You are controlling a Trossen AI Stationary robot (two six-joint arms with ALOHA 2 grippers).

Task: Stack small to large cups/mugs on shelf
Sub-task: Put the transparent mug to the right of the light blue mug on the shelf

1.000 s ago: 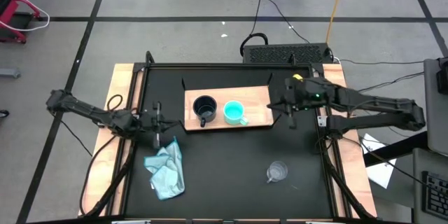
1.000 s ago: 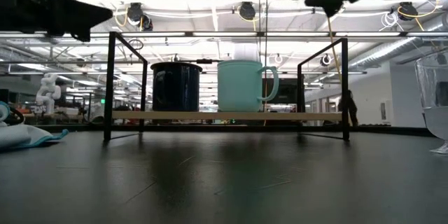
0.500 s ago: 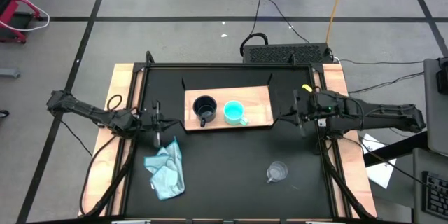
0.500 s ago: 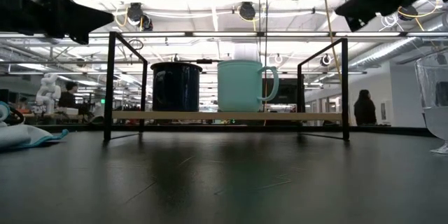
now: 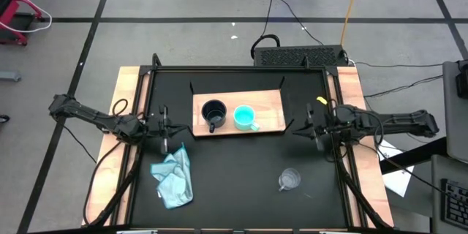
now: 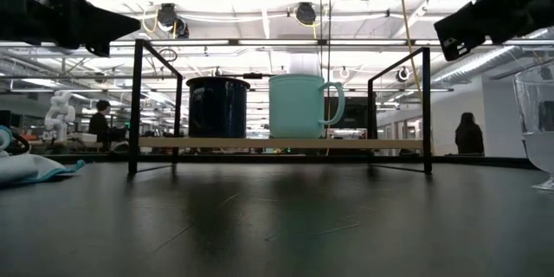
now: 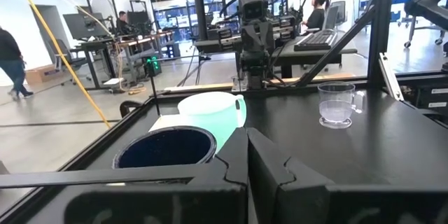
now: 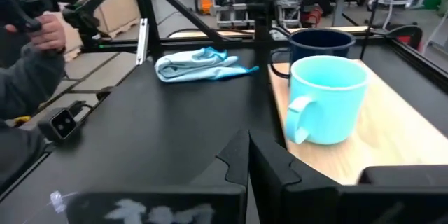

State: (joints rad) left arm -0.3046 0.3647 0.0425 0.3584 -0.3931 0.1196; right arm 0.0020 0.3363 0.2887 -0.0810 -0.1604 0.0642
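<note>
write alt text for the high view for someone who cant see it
A wooden shelf on a black table holds a dark mug beside a turquoise mug. A clear glass cup and blue cloth lie nearer.

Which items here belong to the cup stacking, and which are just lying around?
Job items: dark navy handled mug, turquoise handled mug, small clear glass cup, light-brown wooden shelf board.

Lying about: crumpled light blue cloth.
</note>
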